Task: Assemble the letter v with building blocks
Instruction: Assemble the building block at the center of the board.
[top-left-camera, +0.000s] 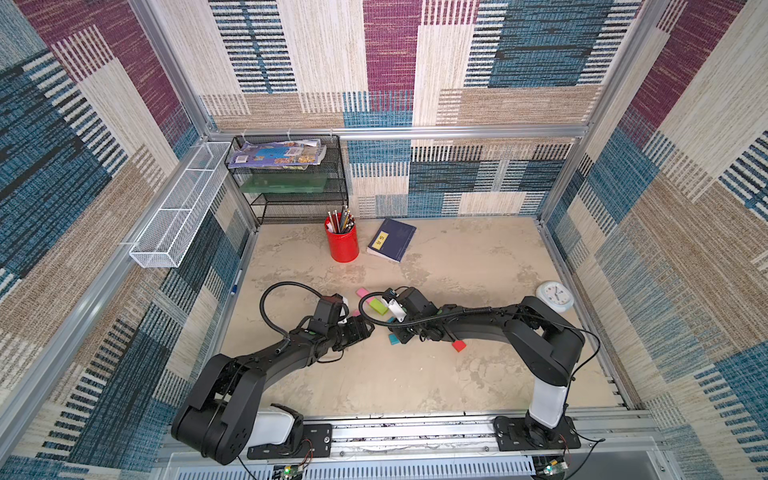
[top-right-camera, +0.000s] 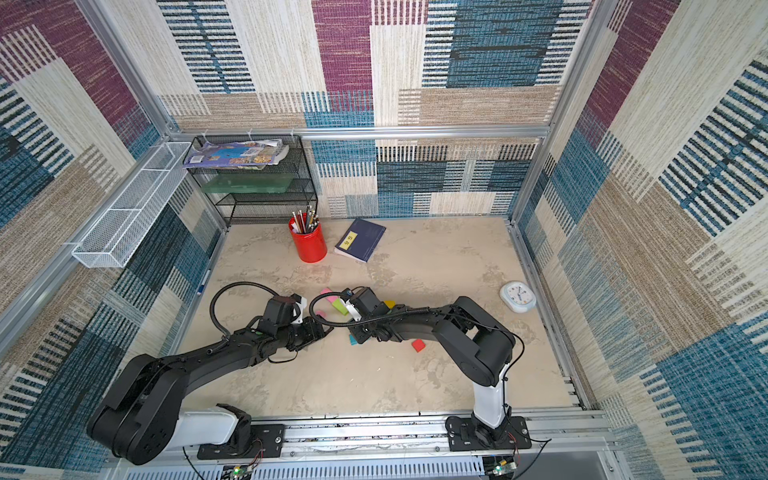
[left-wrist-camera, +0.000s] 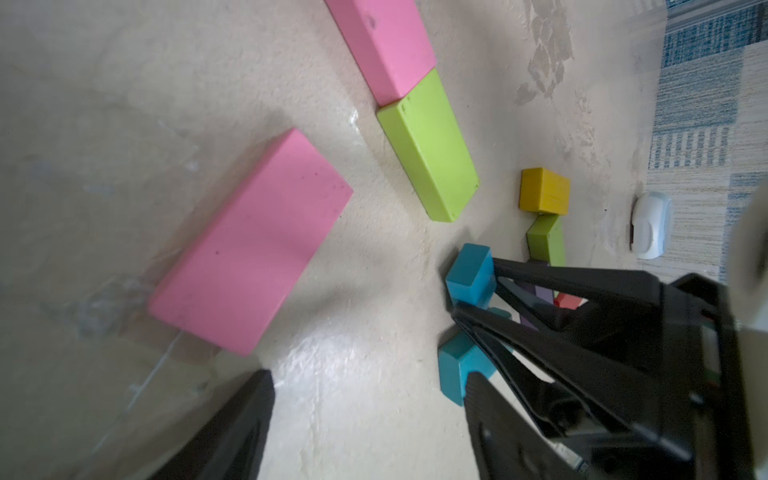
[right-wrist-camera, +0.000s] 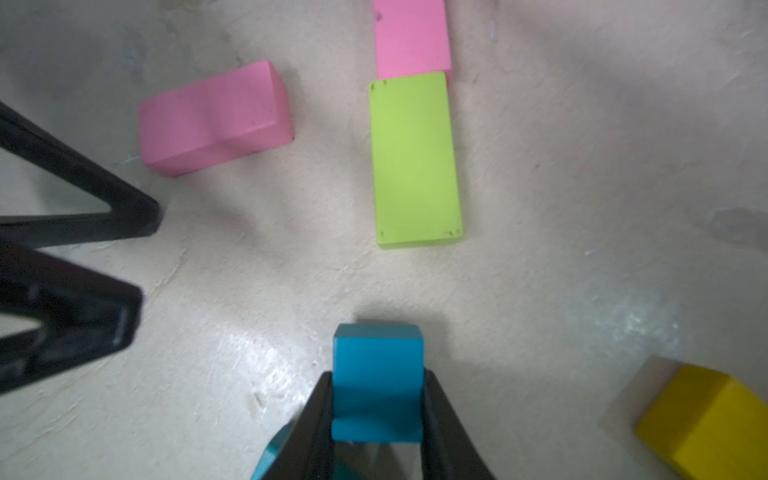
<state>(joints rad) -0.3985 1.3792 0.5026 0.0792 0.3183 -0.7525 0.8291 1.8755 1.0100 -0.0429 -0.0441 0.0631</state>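
Observation:
A pink block (left-wrist-camera: 382, 41) and a lime green block (left-wrist-camera: 428, 145) lie end to end in a line on the table. A second pink block (left-wrist-camera: 249, 241) lies apart beside them. My right gripper (right-wrist-camera: 378, 376) is shut on a teal block (right-wrist-camera: 376, 365), low over the table just short of the lime green block (right-wrist-camera: 415, 158). Another teal block (left-wrist-camera: 457, 365) sits under its fingers. My left gripper (left-wrist-camera: 365, 399) is open over bare table, facing the right one. A yellow block (left-wrist-camera: 544, 189), a second lime green block (left-wrist-camera: 546, 239) and a red block (top-left-camera: 459, 345) lie nearby.
A red pencil cup (top-left-camera: 341, 243) and a navy book (top-left-camera: 391, 240) stand at the back. A black mesh shelf (top-left-camera: 291, 183) fills the back left corner, with a white wire basket (top-left-camera: 178, 208) on the left wall. A white clock (top-left-camera: 554, 296) lies at the right.

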